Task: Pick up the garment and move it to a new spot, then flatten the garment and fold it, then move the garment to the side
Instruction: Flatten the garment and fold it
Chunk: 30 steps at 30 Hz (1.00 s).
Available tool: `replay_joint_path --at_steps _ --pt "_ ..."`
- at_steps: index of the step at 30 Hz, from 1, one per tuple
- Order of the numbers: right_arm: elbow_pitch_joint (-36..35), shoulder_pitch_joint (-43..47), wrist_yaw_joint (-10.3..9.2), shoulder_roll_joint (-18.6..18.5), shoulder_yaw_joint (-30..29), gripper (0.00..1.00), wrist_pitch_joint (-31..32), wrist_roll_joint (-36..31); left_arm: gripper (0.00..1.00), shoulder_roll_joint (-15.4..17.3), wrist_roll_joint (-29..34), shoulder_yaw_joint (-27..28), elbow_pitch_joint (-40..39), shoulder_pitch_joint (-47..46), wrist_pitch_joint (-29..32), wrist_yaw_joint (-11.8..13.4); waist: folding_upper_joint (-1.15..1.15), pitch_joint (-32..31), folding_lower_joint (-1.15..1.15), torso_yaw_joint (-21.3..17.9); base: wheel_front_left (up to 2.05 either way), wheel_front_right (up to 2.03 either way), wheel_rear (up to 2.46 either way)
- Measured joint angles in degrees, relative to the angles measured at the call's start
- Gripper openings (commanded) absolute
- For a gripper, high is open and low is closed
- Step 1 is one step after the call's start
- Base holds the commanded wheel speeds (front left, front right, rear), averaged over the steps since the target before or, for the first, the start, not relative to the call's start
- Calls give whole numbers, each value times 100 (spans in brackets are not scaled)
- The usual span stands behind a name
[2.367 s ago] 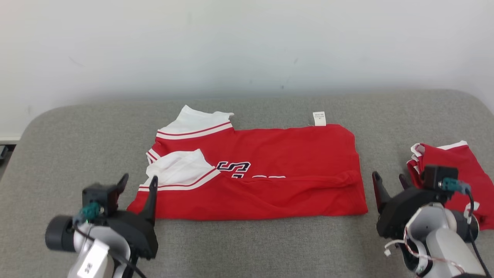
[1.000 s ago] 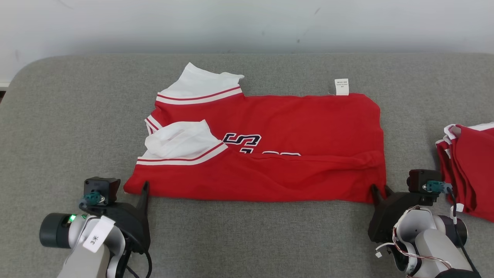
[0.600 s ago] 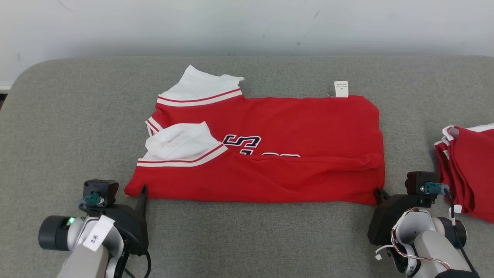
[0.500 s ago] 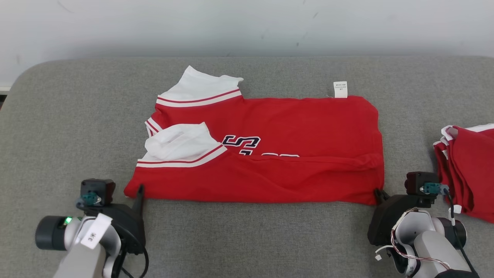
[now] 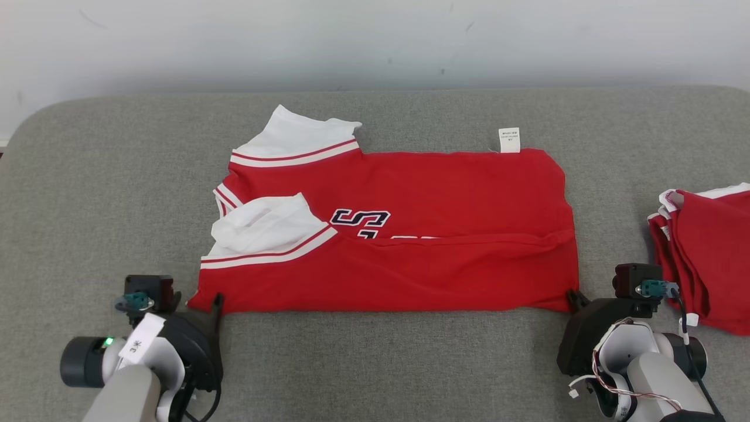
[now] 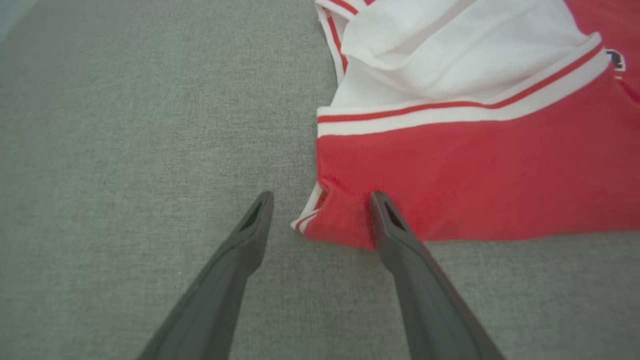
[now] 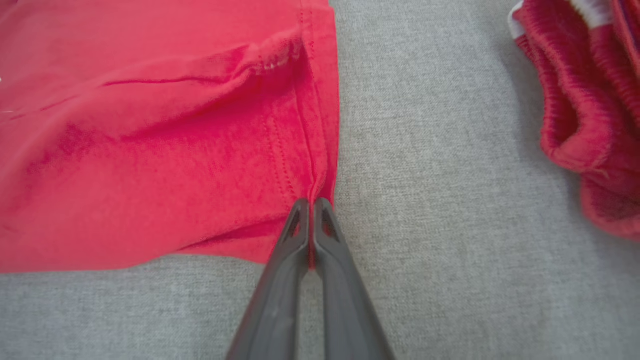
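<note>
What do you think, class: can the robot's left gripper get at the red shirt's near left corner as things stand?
Probably yes. The left gripper is open, and the near corner of the red shirt lies between its fingers on the grey surface, with nothing covering it.

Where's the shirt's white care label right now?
Head view: the white care label pokes out from the far edge of the red shirt, near its right end, lying on the grey cushion.
</note>
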Motion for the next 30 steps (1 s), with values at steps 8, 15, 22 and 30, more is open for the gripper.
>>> replay_joint_path --at_steps 8,15,22,30 --pt "65 -2 0 1 16 0 0 0 47 -22 -37 1 186 -1 186 -53 0 -33 0 -23 0 0 0" --pt "83 -3 8 0 18 0 -2 0 0 -67 -99 -14 200 -2 236 -199 0 -41 0 -40 0 0 0" --pt "-52 71 194 10 -142 0 -66 315 0 -68 -309 76 145 14 152 -249 0 -99 0 -34 0 0 0" --pt "-756 717 723 59 -416 0 -341 897 0 -51 -448 182 -365 472 -225 -353 0 -271 0 9 0 0 0"
